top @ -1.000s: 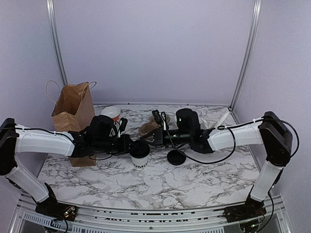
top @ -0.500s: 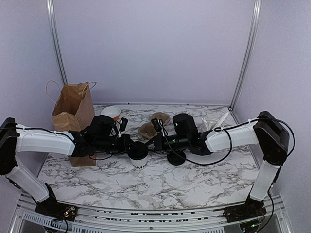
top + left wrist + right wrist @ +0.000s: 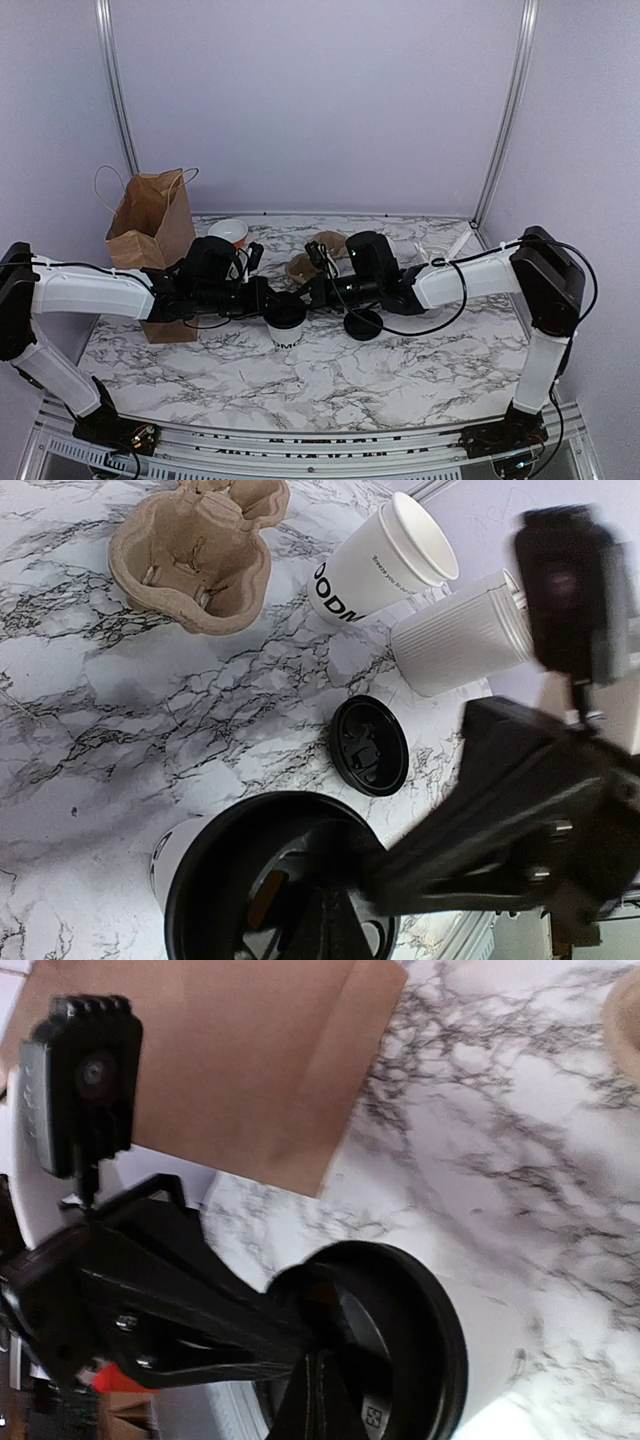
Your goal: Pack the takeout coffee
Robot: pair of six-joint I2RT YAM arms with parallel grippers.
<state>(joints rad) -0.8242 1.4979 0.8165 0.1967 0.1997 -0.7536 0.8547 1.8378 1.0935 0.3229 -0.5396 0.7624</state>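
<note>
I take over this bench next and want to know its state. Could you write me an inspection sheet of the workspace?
Surface: marble table, no spills seen.
Job's things: white cup upright at centre, black lid on top of it.
Clutter: spare lid right of the cup; brown bag at left; cardboard carriers; lettered cup; ribbed tub.
Grippers: left gripper and right gripper both shut, tips on the black lid from opposite sides.
Cables: black cables loop along both arms, the right one sagging towards the table.
Surroundings: lilac walls, metal posts.
</note>
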